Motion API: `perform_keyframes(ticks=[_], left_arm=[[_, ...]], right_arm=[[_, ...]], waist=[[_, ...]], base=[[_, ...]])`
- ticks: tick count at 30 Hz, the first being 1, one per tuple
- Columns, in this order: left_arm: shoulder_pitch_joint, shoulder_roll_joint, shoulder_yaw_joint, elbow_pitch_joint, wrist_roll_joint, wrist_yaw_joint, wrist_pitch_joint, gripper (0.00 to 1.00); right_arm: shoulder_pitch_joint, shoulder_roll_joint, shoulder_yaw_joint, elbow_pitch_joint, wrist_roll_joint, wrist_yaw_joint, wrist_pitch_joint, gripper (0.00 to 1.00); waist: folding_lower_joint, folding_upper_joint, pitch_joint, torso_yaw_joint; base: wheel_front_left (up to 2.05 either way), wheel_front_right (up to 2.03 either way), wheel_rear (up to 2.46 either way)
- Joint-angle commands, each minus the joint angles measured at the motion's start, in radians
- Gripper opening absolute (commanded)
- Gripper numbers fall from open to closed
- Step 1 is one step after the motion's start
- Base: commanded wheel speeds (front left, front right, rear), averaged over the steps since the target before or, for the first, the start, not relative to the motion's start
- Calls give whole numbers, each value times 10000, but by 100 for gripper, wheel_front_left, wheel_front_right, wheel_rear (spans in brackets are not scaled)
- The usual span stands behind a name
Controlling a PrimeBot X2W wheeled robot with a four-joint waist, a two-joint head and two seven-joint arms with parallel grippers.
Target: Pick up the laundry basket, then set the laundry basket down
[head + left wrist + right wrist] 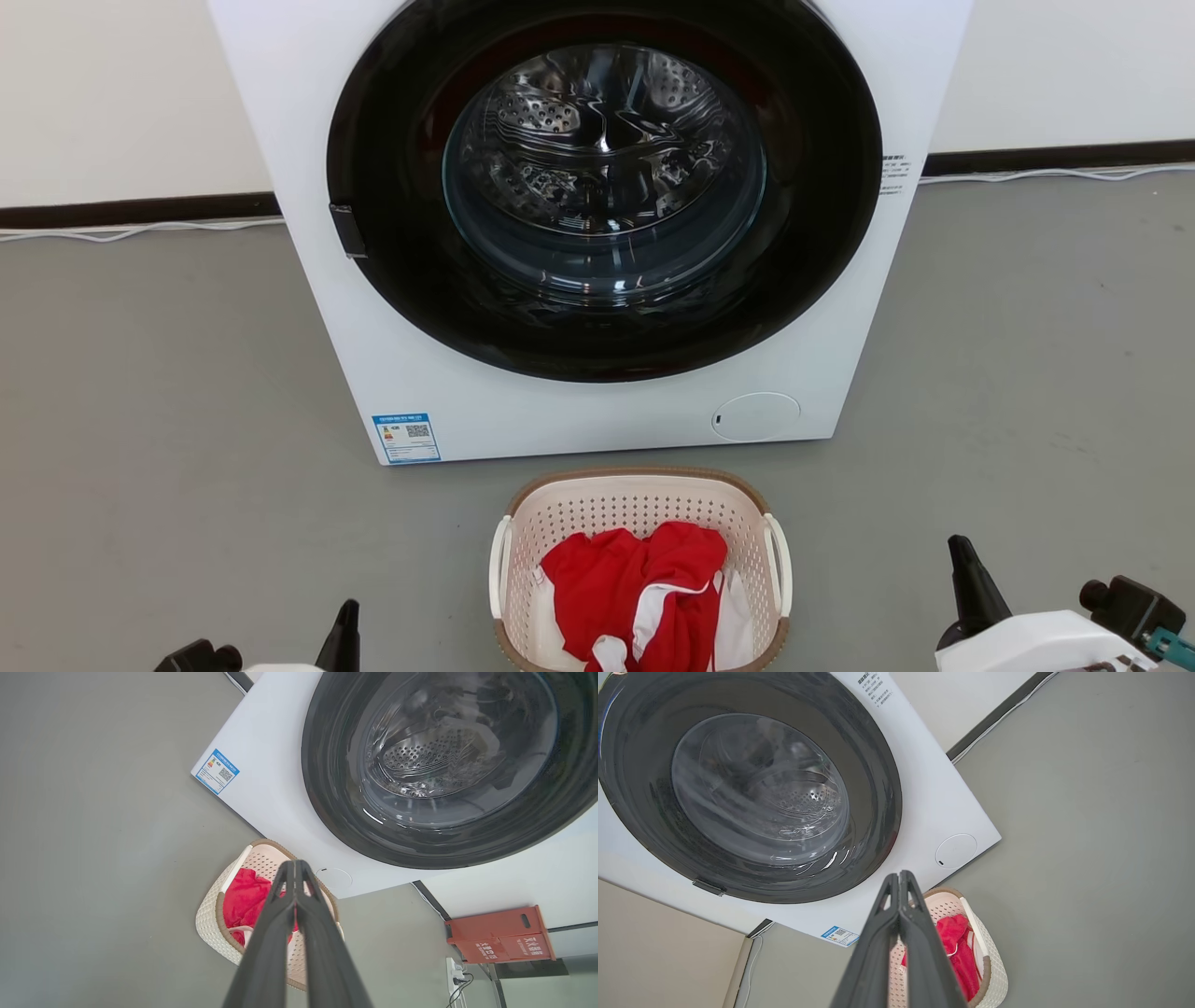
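The laundry basket [644, 509] is matt cream plastic, perforated, with a brown woven-look rim (it looks moulded rather than woven). The red garment [635, 583] inside it is soft cloth with white trim. The washing machine [308, 140] has a smooth white casing, a glossy dark door ring [392, 271] around clear glass, and a shiny perforated metal drum [597, 121]. The floor [140, 392] is grey and matt.

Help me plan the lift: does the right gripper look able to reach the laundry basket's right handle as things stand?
Probably yes. The right gripper sits beside the laundry basket, with nothing but floor between it and the right handle. It is shut, so it would need to open first.
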Motion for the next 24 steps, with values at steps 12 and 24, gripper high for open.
perform_keyframes(ticks=[12,24], left_arm=[[-698,-45,571,-517,-1224,-367,390,0],[-853,-140,902,-713,-2263,-643,734,0]], right_arm=[[-482,-19,-60,-673,1730,41,383,0],[-515,18,-150,-987,3212,48,696,0]], waist=[[-1,-1,86,-6],[-1,-1,167,-11]], base=[[0,0,0],[0,0,0]])
